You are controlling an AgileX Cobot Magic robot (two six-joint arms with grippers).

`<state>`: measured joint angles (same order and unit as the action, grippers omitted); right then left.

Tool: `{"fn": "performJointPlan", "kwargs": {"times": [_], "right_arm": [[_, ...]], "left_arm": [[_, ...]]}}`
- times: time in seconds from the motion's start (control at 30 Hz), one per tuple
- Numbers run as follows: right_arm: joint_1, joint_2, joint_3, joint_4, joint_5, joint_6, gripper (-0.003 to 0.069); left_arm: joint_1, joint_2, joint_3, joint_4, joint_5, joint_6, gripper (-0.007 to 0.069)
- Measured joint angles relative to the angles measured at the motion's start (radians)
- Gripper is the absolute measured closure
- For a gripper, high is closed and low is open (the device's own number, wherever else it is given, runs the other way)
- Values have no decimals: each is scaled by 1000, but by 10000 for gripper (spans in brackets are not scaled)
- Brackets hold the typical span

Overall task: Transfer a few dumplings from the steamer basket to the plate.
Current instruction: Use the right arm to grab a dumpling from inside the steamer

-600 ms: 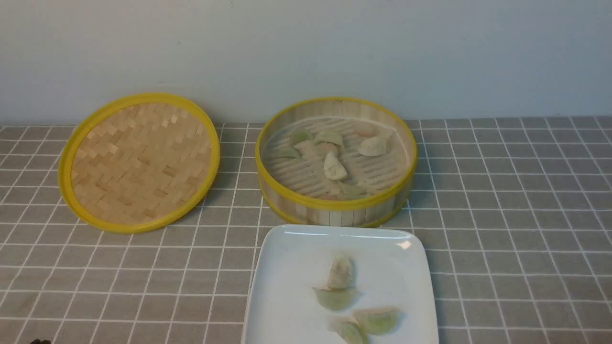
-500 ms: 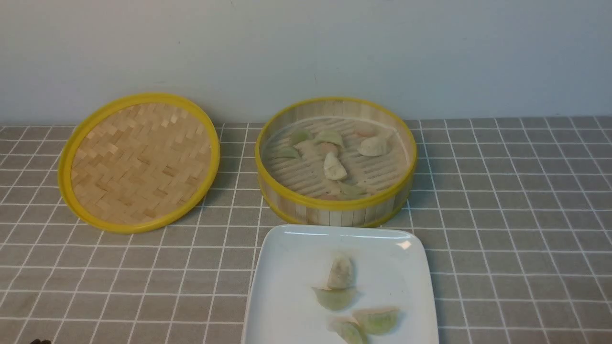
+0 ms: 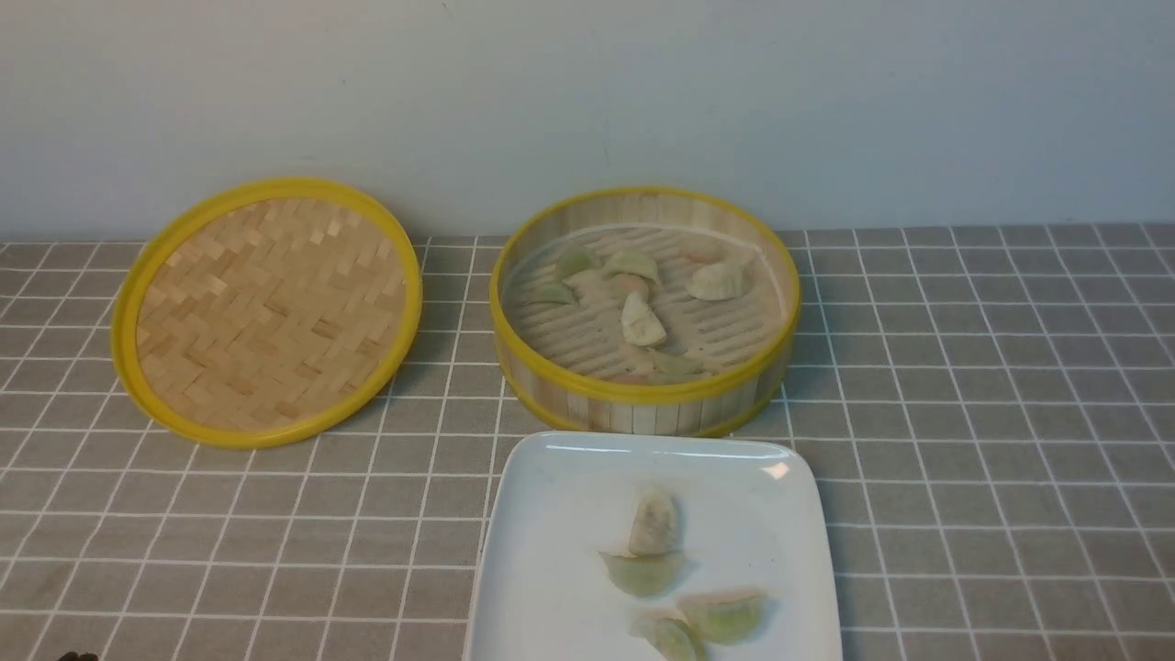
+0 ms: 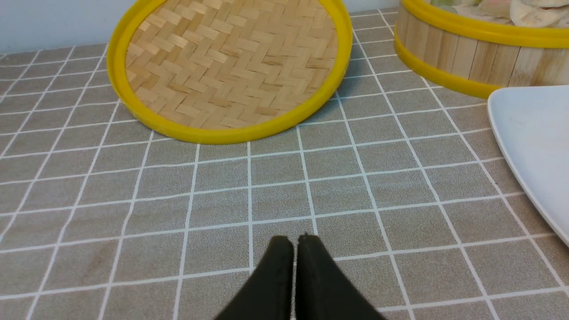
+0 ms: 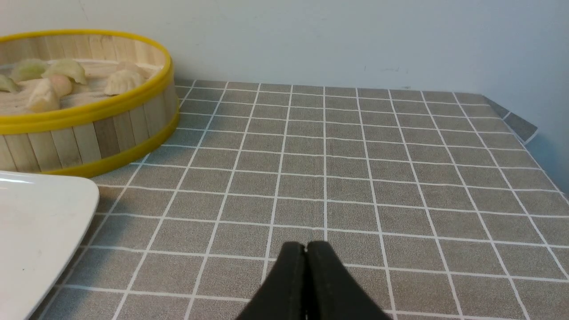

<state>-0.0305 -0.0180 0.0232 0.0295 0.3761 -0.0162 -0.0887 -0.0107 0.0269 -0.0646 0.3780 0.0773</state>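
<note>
claws: left claw (image 4: 295,242) and right claw (image 5: 306,248) both resting pinched shut, empty | dumplings (image 3: 654,528): four lying on plate (image 3: 551,569), lower centre of front view; more sitting in steamer basket (image 3: 643,397) just above | risk: none to soft skins now, shut tips hang clear of them

A round bamboo lid (image 3: 266,312) with a yellow rim and a herringbone weave sits with its hollow side showing. Beneath the lid spreads a grey tablecloth (image 3: 964,386) crossed by a grid of thin white lines, and it runs on well to the lid's right. Just behind the lid rises a plain pale wall (image 3: 587,92); the lid leans on it.
</note>
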Motion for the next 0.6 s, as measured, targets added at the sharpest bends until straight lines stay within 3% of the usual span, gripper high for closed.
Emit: {"fn": "performJointPlan", "kwargs": {"times": [0.43, 0.57, 0.6], "right_arm": [[0, 0, 0, 7, -2, 1, 673], [0, 0, 5, 128, -64, 56, 673], [0, 0, 5, 226, -127, 92, 673]], "left_arm": [[0, 0, 0, 0, 0, 0, 629], [0, 0, 0, 0, 0, 0, 629], [0, 0, 0, 0, 0, 0, 629]]}}
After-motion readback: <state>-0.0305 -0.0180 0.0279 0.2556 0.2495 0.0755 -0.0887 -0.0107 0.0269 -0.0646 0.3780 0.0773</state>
